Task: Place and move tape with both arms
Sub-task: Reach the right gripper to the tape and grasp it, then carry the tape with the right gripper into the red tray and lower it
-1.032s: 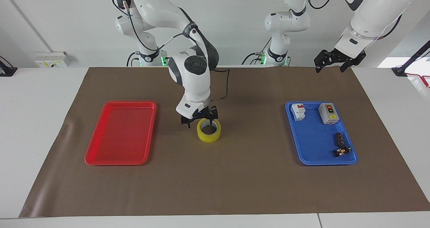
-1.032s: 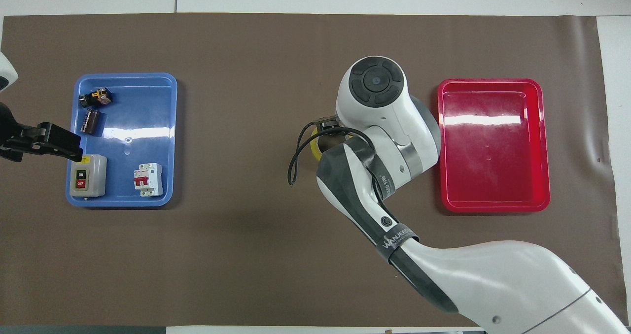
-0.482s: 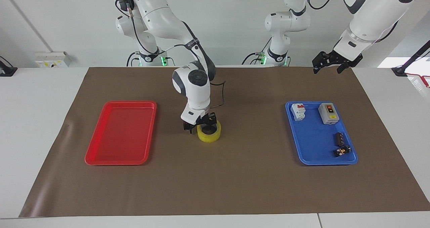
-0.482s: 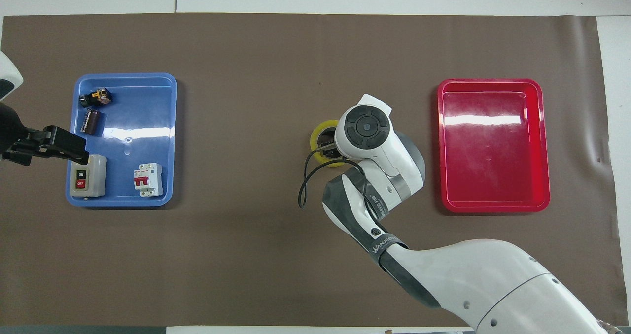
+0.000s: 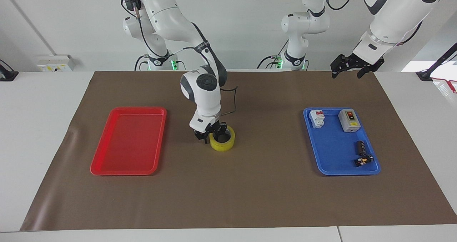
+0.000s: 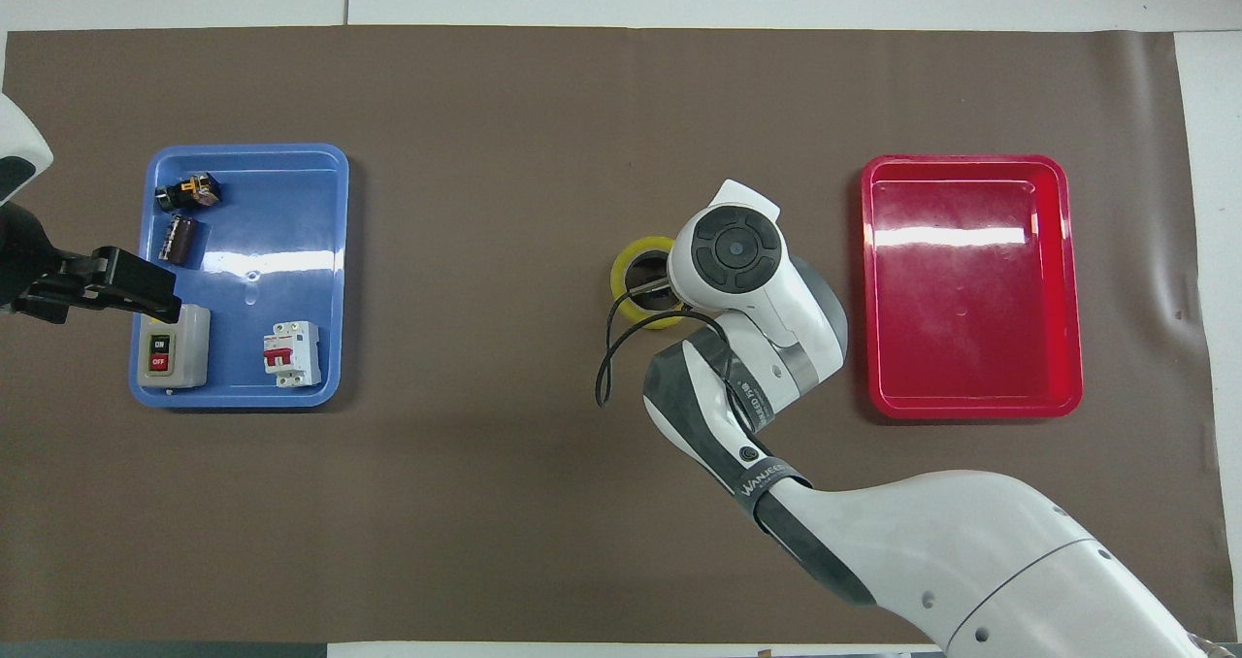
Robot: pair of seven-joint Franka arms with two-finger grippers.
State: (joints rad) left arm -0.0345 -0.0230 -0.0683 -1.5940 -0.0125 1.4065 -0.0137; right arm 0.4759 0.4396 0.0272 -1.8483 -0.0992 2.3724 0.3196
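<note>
The tape (image 5: 223, 144), a yellow ring, lies flat on the brown mat (image 5: 250, 192) mid-table. My right gripper (image 5: 211, 134) is down at it, half open and closing, with one finger inside the ring and one outside its wall on the red tray's side. In the overhead view the right wrist covers that gripper and part of the tape (image 6: 624, 272). My left gripper (image 5: 345, 71) is open and empty, held high over the mat's edge near the blue tray (image 5: 332, 156); it also shows in the overhead view (image 6: 146, 294).
An empty red tray (image 5: 128, 142) lies toward the right arm's end. The blue tray (image 6: 291, 250) holds a switch box (image 5: 348, 120), a circuit breaker (image 5: 317, 119), a black cylinder (image 5: 360, 147) and a small part (image 5: 363, 160). Two smaller white arms (image 5: 301, 28) stand at the back.
My right gripper has come down around the tape's wall. The left gripper has hardly moved.
</note>
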